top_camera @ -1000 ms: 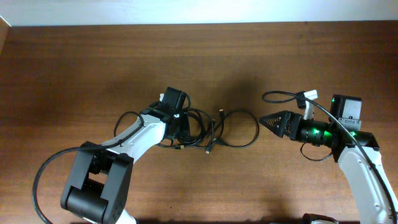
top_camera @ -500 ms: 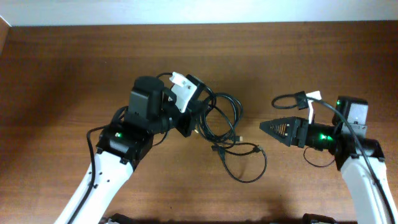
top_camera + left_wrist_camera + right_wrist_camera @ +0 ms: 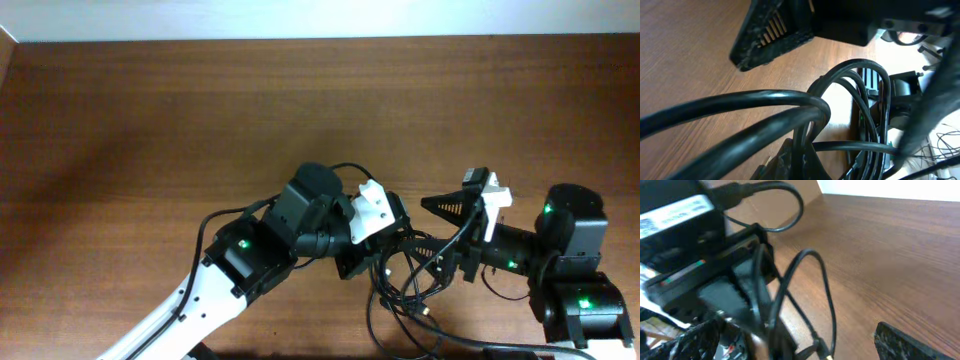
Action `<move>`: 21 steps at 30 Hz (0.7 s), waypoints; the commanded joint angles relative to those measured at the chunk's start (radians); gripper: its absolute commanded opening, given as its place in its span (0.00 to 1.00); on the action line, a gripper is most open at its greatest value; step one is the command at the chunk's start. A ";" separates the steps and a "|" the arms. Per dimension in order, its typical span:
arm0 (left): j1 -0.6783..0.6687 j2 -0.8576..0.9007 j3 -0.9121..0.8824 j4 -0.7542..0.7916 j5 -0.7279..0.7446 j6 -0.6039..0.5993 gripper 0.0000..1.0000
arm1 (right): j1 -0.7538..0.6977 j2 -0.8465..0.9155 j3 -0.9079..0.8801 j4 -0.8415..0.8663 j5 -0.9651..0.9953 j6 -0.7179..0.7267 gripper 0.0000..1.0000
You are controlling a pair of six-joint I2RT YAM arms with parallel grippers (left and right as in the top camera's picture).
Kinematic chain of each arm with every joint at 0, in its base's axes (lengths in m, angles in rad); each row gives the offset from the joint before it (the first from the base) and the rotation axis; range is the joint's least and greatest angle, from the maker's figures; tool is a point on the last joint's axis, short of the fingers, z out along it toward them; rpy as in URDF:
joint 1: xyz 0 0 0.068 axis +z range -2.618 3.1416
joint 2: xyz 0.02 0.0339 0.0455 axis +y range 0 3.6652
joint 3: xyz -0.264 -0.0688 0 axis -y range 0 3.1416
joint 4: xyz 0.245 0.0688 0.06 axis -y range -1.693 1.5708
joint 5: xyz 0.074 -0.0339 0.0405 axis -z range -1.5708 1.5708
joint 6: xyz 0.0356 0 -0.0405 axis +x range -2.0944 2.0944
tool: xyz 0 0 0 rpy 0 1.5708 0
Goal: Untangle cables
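Observation:
The cables (image 3: pixel 402 288) are thin black cords in a tangled bunch near the table's front middle. My left gripper (image 3: pixel 358 262) is shut on several strands and holds the bunch up; in the left wrist view thick loops (image 3: pixel 790 107) drape over its lower finger (image 3: pixel 796 162). My right gripper (image 3: pixel 441 238) is open, pointing left, with its fingers wide on either side of the hanging strands. In the right wrist view the cords (image 3: pixel 812 275) and a small plug (image 3: pixel 823 353) hang between its fingers (image 3: pixel 800 347).
The brown wooden table (image 3: pixel 150 120) stretches to the back and left. A white wall edge runs along the back (image 3: pixel 300 18). Both arms crowd the front middle and front right, with thick arm wires looping beside them (image 3: pixel 225 218).
My left arm has carried the cable bunch from the left-middle toward the front middle. My right gripper has stayed open and moved up and toward the front so its fingers straddle the strands.

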 commanded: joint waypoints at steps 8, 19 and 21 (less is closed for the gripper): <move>-0.041 0.003 0.015 0.005 0.004 -0.060 0.00 | 0.006 0.116 0.007 0.006 0.291 0.184 0.04; -0.041 -0.072 0.018 -0.171 -0.732 -0.490 0.00 | -0.049 0.125 0.007 -0.071 0.499 0.363 0.31; -0.041 -0.138 0.018 -0.124 -0.778 -0.515 0.00 | -0.052 0.125 0.007 -0.037 0.381 0.363 0.65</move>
